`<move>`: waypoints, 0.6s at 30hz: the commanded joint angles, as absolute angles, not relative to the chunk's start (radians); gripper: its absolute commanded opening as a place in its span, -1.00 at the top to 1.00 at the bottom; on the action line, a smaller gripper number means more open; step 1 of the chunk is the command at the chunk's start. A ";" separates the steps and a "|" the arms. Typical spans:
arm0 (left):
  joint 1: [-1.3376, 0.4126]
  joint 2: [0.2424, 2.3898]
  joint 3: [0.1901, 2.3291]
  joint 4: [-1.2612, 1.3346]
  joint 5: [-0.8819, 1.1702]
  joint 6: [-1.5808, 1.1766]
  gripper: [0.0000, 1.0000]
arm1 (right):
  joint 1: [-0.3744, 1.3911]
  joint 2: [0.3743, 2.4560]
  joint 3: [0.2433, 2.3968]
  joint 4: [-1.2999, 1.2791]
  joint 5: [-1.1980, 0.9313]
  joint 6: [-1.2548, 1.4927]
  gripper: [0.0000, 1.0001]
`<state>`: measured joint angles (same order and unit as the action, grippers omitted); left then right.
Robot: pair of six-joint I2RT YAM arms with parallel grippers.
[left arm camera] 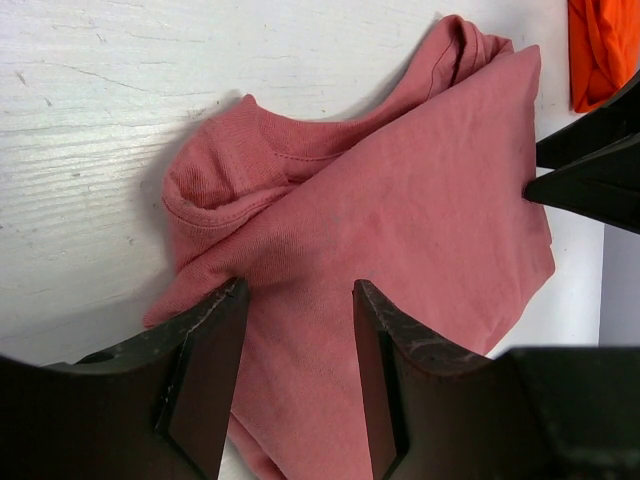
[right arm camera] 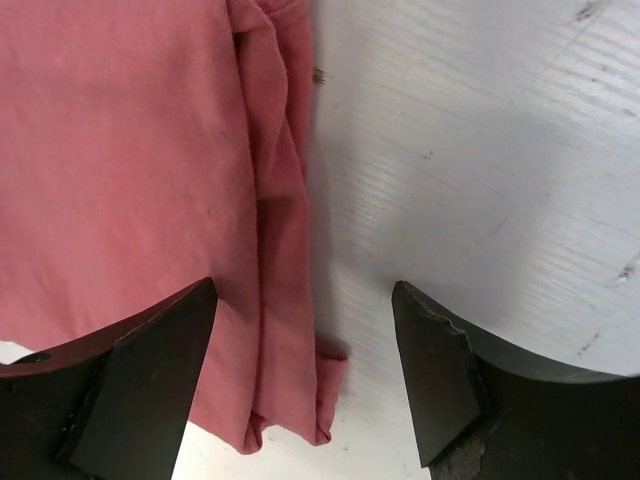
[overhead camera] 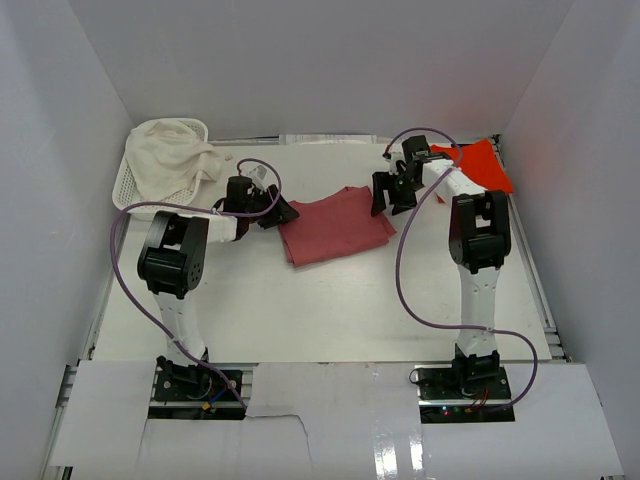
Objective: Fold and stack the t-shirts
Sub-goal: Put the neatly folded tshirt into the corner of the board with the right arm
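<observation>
A dusty rose-red t-shirt [overhead camera: 335,228] lies folded into a rough rectangle mid-table. My left gripper [overhead camera: 283,213] is at its left edge, jaws open; in the left wrist view the left gripper [left arm camera: 298,290] hovers over flat rose-red t-shirt [left arm camera: 400,200] fabric, gripping nothing. My right gripper [overhead camera: 391,203] stands open at the shirt's right edge. In the right wrist view the right gripper [right arm camera: 304,288] straddles the folded side hem of the rose-red t-shirt [right arm camera: 120,150], holding nothing. The bright orange-red t-shirt [overhead camera: 480,165] lies folded at the back right, partly behind the right arm.
A white lattice basket [overhead camera: 128,190] sits at the back left with a white cloth [overhead camera: 172,155] heaped in it. White walls enclose the table on three sides. The orange-red t-shirt [left arm camera: 600,50] shows at the left wrist view's top right corner.
</observation>
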<state>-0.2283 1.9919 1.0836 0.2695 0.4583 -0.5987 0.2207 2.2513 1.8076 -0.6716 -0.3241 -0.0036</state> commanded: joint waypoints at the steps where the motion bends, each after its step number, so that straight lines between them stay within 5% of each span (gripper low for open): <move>1: -0.232 2.002 1.101 0.262 0.434 -0.574 -0.15 | 0.222 2.269 1.743 -0.647 -0.400 0.020 -0.55; 14: -0.232 2.005 1.109 0.259 0.433 -0.575 -0.14 | 0.281 2.253 1.701 -0.690 -0.427 0.023 -0.45; 18: -0.230 2.005 1.111 0.258 0.433 -0.575 -0.14 | 0.281 2.269 1.715 -0.716 -0.416 0.021 0.01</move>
